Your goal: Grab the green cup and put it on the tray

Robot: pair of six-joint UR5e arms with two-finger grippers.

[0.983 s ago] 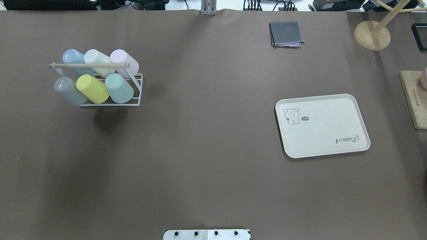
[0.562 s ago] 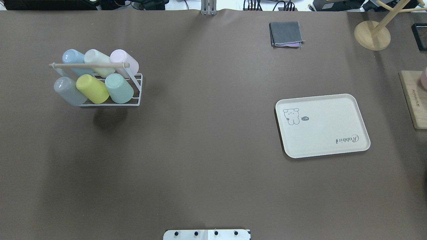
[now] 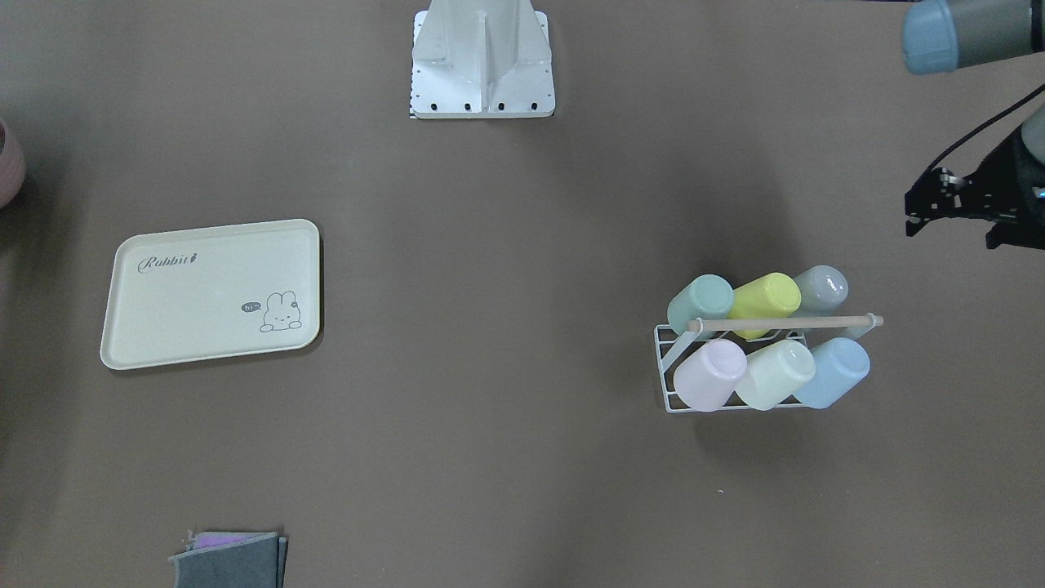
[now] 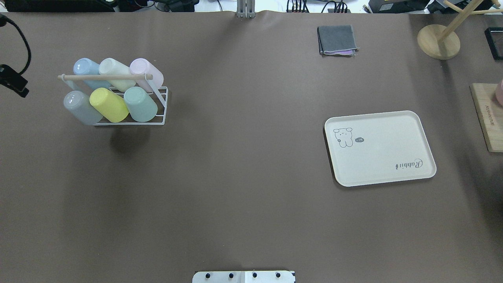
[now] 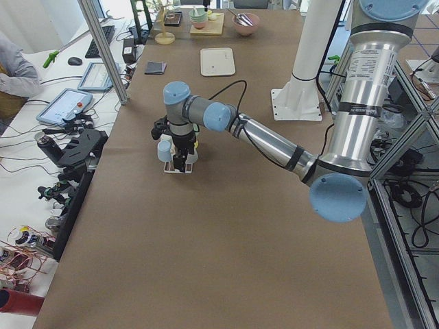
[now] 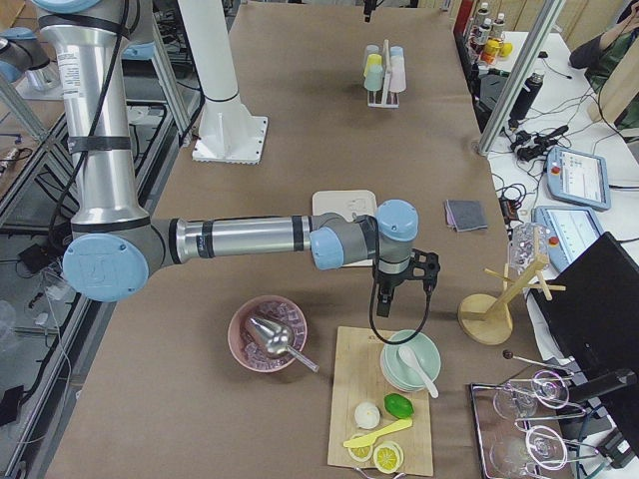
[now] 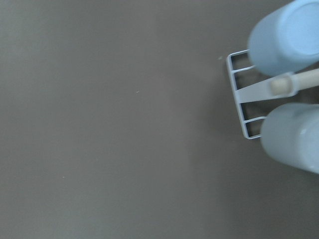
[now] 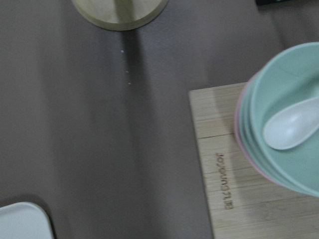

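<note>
The green cup is a mint tumbler lying tilted, base up, at the right end of the near row of a white wire rack. In the front-facing view the green cup is at the rack's far left. The cream tray lies flat on the right half of the table, with nothing on it. My left gripper hangs over the rack's left end; it is open. My right gripper hovers past the tray near a cutting board; it is open.
The rack also holds yellow, grey, blue, cream and pink cups under a wooden handle bar. A grey cloth, a wooden stand and a cutting board with stacked bowls stand at the far right.
A black part of my left arm has come into the overhead view at the left edge, beside the rack. The cups, rack and tray have not moved.
</note>
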